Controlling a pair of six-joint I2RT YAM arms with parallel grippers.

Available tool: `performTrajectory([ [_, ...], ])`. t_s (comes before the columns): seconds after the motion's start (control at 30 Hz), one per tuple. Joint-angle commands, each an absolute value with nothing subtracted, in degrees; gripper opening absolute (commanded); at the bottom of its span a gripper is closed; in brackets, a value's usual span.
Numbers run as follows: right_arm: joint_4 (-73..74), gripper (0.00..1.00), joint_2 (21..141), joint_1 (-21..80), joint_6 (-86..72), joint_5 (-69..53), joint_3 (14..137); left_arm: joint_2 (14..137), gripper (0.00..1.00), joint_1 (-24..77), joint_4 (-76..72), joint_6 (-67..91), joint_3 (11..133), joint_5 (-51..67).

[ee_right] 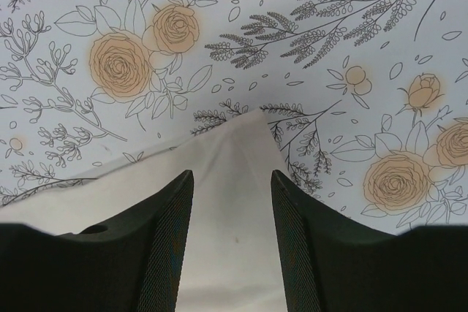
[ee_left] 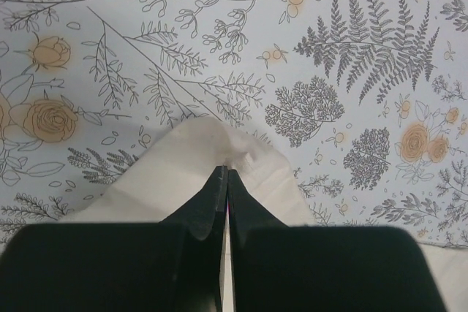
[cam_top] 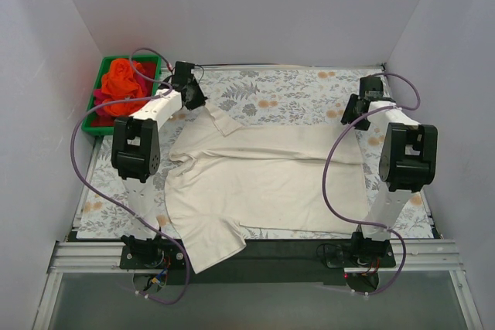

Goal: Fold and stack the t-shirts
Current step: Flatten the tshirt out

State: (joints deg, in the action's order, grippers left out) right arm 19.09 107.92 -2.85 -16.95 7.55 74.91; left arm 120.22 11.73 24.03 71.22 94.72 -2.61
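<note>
The left gripper (ee_left: 223, 171) is clenching a corner of the cream t-shirt (ee_left: 183, 173), its fingers pressing together with the cloth puckering at their tips. The right gripper (ee_right: 231, 174) is standing released, its fingers spreading partly apart over another corner of the same shirt; whether they are touching the cloth I cannot tell. The cream t-shirt is lying spread across the middle of the surface, on the floral tablecloth (cam_top: 286, 94), with one part draping over the near edge. At the far left corner, the orange t-shirt (cam_top: 120, 76) and the red-magenta t-shirt (cam_top: 100, 106) are sitting bunched together in a green bin (cam_top: 106, 60).
</note>
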Motion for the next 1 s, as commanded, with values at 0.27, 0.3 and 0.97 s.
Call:
performTrajectory([
  [0.27,17.58,0.46,111.36,-2.81,-19.16,8.70,78.31,108.55,0.00,11.60,22.77,75.32,86.76,2.37],
  [0.3,17.49,0.46,111.18,-2.81,-19.07,8.61,78.14,106.72,0.00,11.60,22.33,75.67,83.79,2.90],
  [0.97,14.06,0.46,109.07,-2.72,-16.88,5.01,73.83,110.65,0.53,11.60,7.13,76.12,71.72,4.31],
])
